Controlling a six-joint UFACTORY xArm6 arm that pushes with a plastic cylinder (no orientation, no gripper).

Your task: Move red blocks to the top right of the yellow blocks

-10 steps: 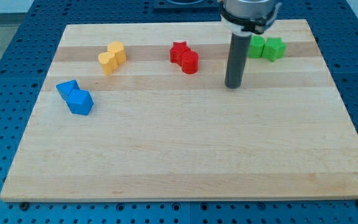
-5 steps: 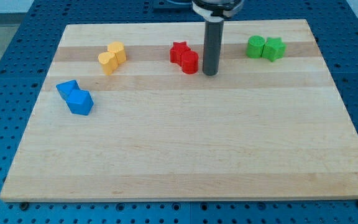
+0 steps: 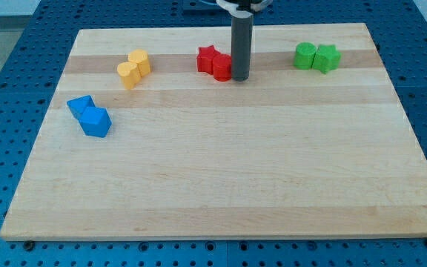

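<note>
Two red blocks sit together near the view's top centre: a red star [image 3: 207, 58] and a red cylinder [image 3: 222, 67] at its lower right. My tip [image 3: 240, 77] stands right against the red cylinder's right side, touching it. Two yellow blocks lie to the left: a yellow hexagonal block and a yellow heart-like block [image 3: 128, 74] at its lower left. The red pair lies to the right of the yellow pair, at about the same height.
Two green blocks [image 3: 317, 57] sit at the top right of the wooden board [image 3: 221, 185]. Two blue blocks [image 3: 90, 116] sit at the left. The board lies on a blue perforated table.
My tip has moved left and slightly up, from right of the red blocks to against the red cylinder. The red pair has shifted a little to the left and up.
</note>
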